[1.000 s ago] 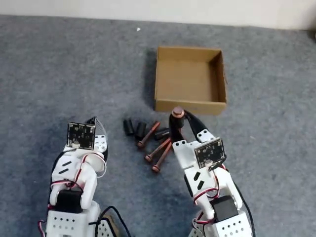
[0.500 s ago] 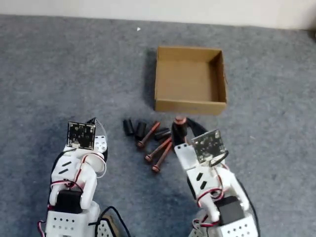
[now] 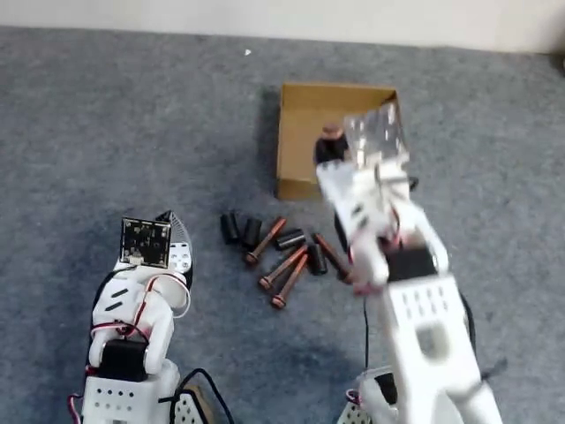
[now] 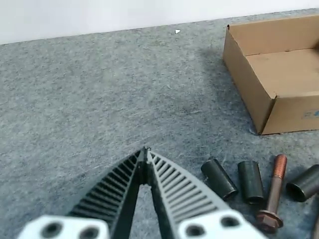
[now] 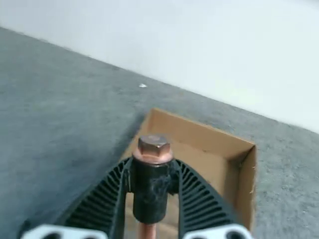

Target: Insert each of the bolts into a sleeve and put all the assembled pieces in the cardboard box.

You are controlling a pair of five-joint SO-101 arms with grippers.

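My right pincer [image 5: 151, 167] is clamped on an assembled piece [image 5: 151, 191]. Both ribbed fingers squeeze the black sleeve, and the bolt's copper hex head stands upright out of its top. My right wrist view shows that grip plainly, with the cardboard box [image 5: 202, 133] open just beyond it. The high view adds that the right pincer [image 3: 334, 157] and the assembled piece [image 3: 331, 140] sit over the inside of the cardboard box [image 3: 291, 97], close to its front wall. How high above it they are, I cannot tell.

My left pincer [image 4: 145, 155] is pinched together on nothing, with its tips meeting low over the bench [image 4: 75, 89]. From above, the left pincer [image 3: 172, 221] lies well off the box's front-left corner. Its wrist view catches that corner of the cardboard box [image 4: 249, 94], plus loose sleeves [image 4: 219, 178] and one bolt lying beside them.

In the high view, loose sleeves [image 3: 230, 227] and loose bolts [image 3: 282, 268] are scattered just in front of the box. My right arm crosses over the scatter's end.

The bench [image 3: 106, 106] runs open to the box's left, and there is room on its right and behind it up to the pale edge.
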